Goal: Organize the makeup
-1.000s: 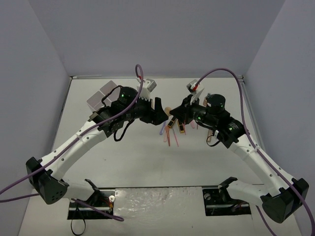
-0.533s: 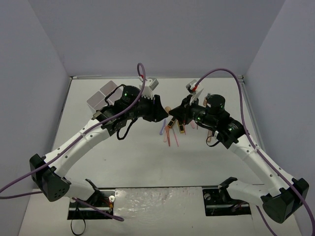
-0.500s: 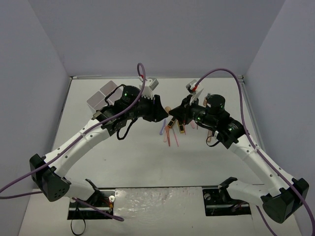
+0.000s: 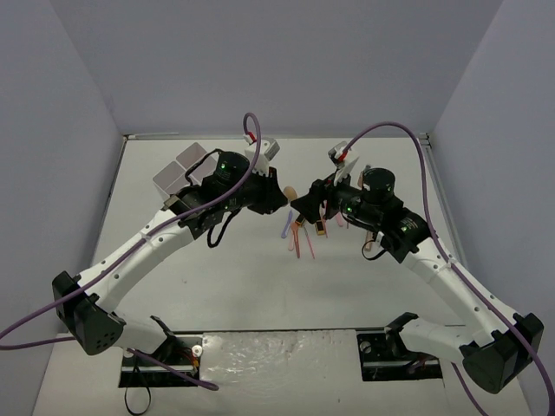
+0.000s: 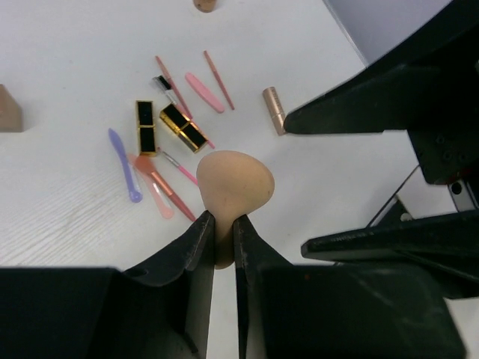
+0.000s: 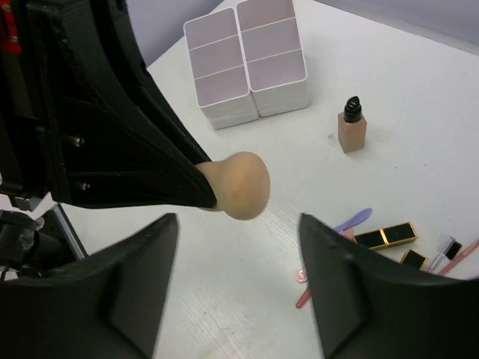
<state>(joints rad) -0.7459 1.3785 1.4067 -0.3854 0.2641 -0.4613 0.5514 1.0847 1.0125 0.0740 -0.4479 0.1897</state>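
A beige egg-shaped sponge (image 5: 234, 179) hangs above the table between the two arms. My left gripper (image 5: 223, 218) is shut on its narrow end, squeezing it. My right gripper (image 6: 238, 221) stands open just in front of the sponge (image 6: 239, 185), its fingers wide apart and touching nothing. From above, the sponge (image 4: 289, 191) shows between the left gripper (image 4: 279, 198) and the right gripper (image 4: 305, 206). Below on the table lie two black-gold lipstick tubes (image 5: 144, 127), a purple stick (image 5: 123, 164), pink and red sticks (image 5: 203, 91) and a tan dark-capped bottle (image 6: 351, 129).
The white compartment box (image 6: 247, 60) stands at the back left of the table (image 4: 182, 169). A rose-gold tube (image 5: 274, 110) lies to the right of the sticks. A tan-brown container sits at the far edge of the left wrist view.
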